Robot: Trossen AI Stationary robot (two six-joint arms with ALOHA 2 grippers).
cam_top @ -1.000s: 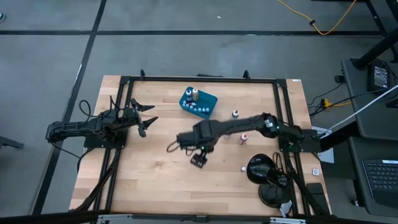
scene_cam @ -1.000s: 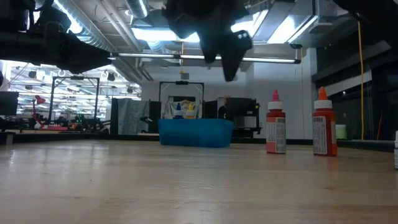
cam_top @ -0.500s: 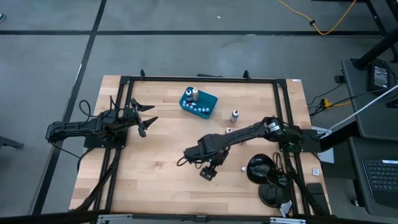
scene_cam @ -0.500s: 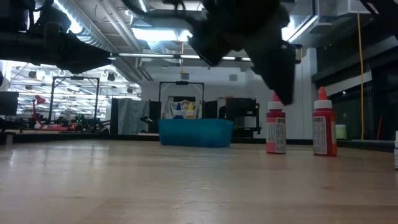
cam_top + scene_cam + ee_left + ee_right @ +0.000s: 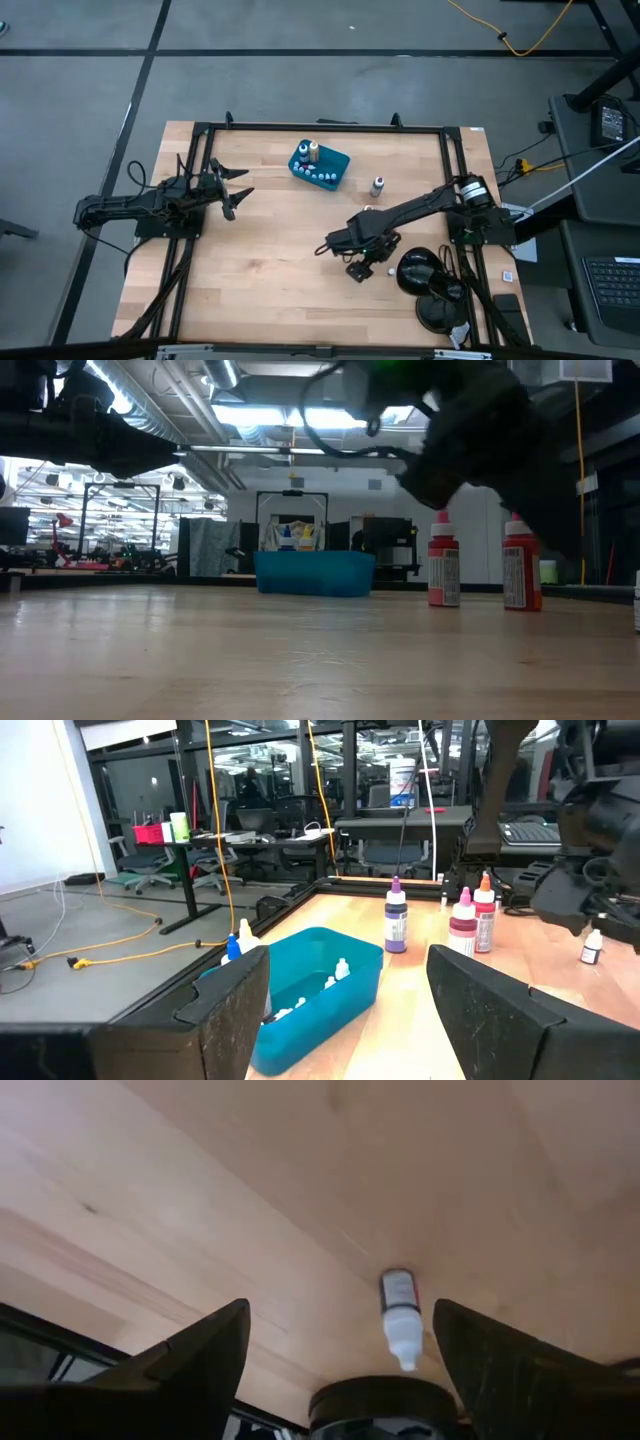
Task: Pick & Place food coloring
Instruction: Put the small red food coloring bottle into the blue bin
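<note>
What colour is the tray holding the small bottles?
Teal blue tray; the left wrist view shows it best.

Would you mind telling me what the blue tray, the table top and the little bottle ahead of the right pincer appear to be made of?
Blue tray: probably moulded plastic, with smooth, slightly glossy walls and rounded corners. Table top: wood, likely butcher-block, pale planks with visible grain and a satin sheen. Small bottle: seemingly plastic, with a white body, a tapered white nozzle and a label; its contents can't be made out.

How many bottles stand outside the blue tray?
4: purple bottle, red bottle, orange bottle grouped beside the tray; small white bottle before the right gripper. More may be hidden.
</note>
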